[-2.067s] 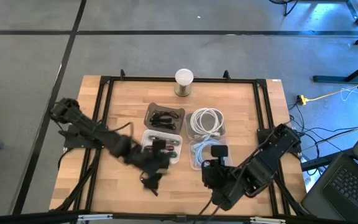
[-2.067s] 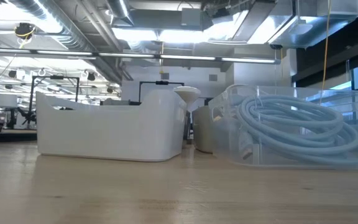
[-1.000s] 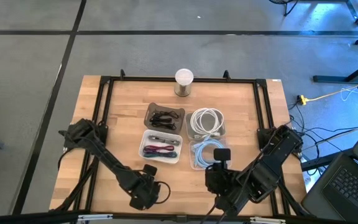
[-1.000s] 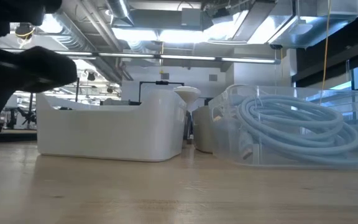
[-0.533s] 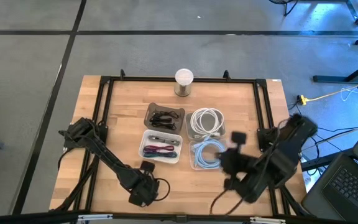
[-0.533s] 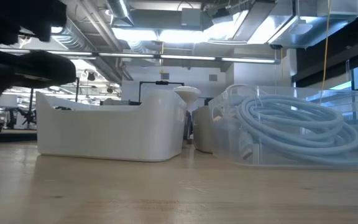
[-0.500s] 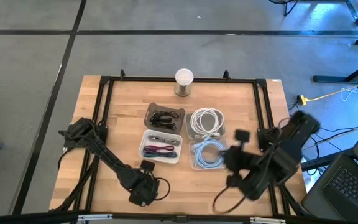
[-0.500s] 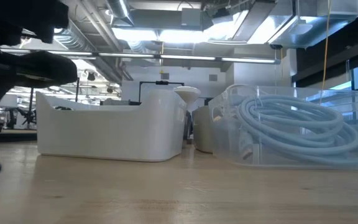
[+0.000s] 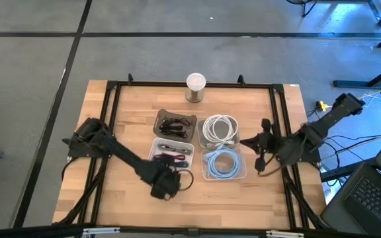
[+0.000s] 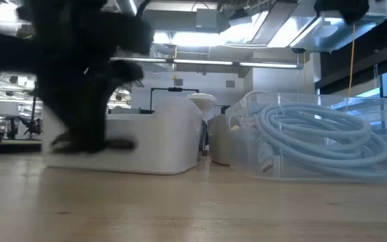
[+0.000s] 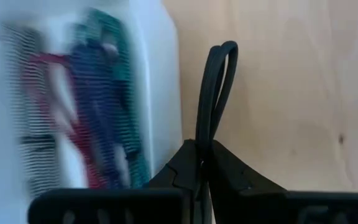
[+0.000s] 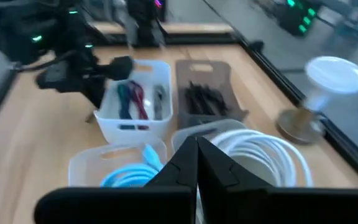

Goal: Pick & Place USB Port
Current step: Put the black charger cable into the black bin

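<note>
My left gripper (image 9: pixel 174 183) is shut on a black cable (image 9: pixel 186 180) just off the near right corner of the white bin (image 9: pixel 172 157) of coloured cables. In the left wrist view the cable's loop (image 11: pixel 215 87) sticks out past my fingers (image 11: pixel 185 165). In the low view my left arm (image 10: pixel 86 87) is a dark blur in front of the white bin (image 10: pixel 160 141). My right gripper (image 9: pixel 247 141) is shut and empty, raised at the table's right side, pointing toward the bins; it also shows in its wrist view (image 12: pixel 196 146). My left gripper pinches the black cable between its two fingers where its two strands run side by side (image 11: pixel 202 144). The folded loop end (image 11: pixel 219 56) reaches forward past the fingertips. The frames do not show whether the cable is clear of the table.
A dark tray of black cables (image 9: pixel 175 124), a clear bin with a white cable (image 9: pixel 220 130) and a clear bin with a blue cable (image 9: pixel 223 164) stand by the white bin. A white-topped lamp (image 9: pixel 196 86) stands at the far edge. A black frame (image 9: pixel 111 106) borders the table.
My left gripper has come down by the white bin's corner and shut on the black cable. My right arm has swung from the near middle back to the table's right side, turning toward the bins.
</note>
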`<act>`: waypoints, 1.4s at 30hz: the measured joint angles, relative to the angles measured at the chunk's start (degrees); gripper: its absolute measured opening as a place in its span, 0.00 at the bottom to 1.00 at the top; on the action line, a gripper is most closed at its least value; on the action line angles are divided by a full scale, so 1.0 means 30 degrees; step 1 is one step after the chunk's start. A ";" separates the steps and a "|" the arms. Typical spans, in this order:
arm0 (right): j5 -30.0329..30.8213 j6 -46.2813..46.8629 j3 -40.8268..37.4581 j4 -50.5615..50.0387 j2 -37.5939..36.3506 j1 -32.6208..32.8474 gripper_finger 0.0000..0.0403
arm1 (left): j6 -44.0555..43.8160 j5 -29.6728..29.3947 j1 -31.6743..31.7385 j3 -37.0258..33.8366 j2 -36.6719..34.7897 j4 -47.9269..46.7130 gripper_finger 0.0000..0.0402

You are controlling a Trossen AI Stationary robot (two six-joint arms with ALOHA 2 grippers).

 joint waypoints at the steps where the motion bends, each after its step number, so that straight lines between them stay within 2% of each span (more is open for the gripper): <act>1: -0.0613 -0.0826 -0.1216 0.1446 -0.0954 -0.0373 0.00 | 0.0117 -0.0227 0.0135 -0.0003 -0.0372 0.0044 0.03; 5: -0.3010 -0.3617 -0.5173 0.6119 -0.4339 -0.1650 0.00 | 0.0350 -0.1299 -0.0330 -0.0003 -0.2828 0.0375 0.03; 10: -0.4065 -0.4647 -0.8930 0.8406 -0.7911 -0.2877 0.00 | 0.0959 -0.2477 -0.1337 0.0038 -0.6579 0.1409 0.03; 12: -0.5137 -0.5125 -1.0259 0.9638 -0.9152 -0.3354 0.00 | 0.1140 -0.3171 -0.1480 0.0048 -0.7729 0.1083 0.03; 17: -0.7279 -0.6639 -1.2886 1.1872 -1.1801 -0.4569 0.00 | 0.2584 -0.3767 0.0165 0.0048 -0.9255 -0.0166 0.03; 23: -0.9613 -0.6226 -1.4700 1.1956 -1.3882 -0.6496 0.00 | 0.6216 -0.1120 0.4439 0.0048 -0.9573 0.0238 0.03; 28: -1.1307 -0.6504 -1.4847 1.1667 -1.4557 -0.8155 0.00 | 0.9036 0.2834 0.8190 -0.0421 -0.9612 0.2883 0.03; 35: -1.3797 -0.6699 -1.4847 1.0879 -1.4651 -1.0709 0.00 | 1.0543 0.5441 1.2425 -0.1013 -0.9682 0.3356 0.03; 42: -1.4870 -0.7034 -1.4847 1.0808 -1.4651 -1.3818 0.00 | 1.1826 0.8262 1.5607 -0.1015 -0.9689 0.3377 0.03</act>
